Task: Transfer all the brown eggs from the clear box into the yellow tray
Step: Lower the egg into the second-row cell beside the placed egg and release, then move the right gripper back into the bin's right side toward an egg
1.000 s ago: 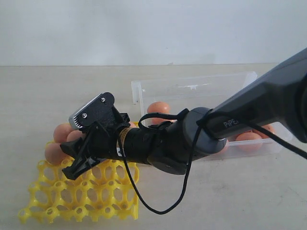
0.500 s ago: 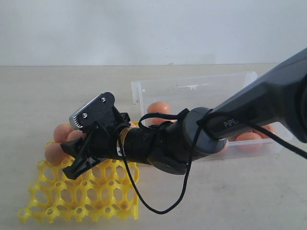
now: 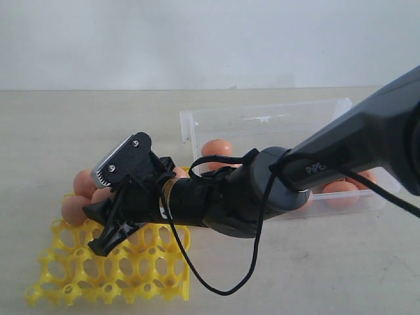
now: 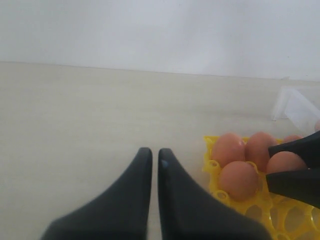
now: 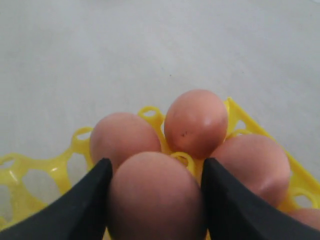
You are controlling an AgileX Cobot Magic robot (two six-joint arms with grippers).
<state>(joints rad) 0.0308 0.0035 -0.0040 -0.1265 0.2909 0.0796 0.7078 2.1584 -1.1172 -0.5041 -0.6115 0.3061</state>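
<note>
We see the right arm [image 3: 367, 131] at the right of the frame as a dark grey, smooth shell, with white "PiPER" lettering beside its rounded joint. A thin black cable [image 3: 197, 279] loops at lower centre. The black right gripper [image 3: 92, 230] bears a silver-edged plate [image 3: 125, 156] with two screws. The left gripper [image 4: 151, 152] shows two matte black tapered fingers [image 4: 130, 185].

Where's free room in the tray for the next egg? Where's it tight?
Free: yellow tray front rows, bare cups between right gripper and near edge; bare table left of it. Tight: far-left corner, brown eggs clustered, gripper straddling one.
</note>
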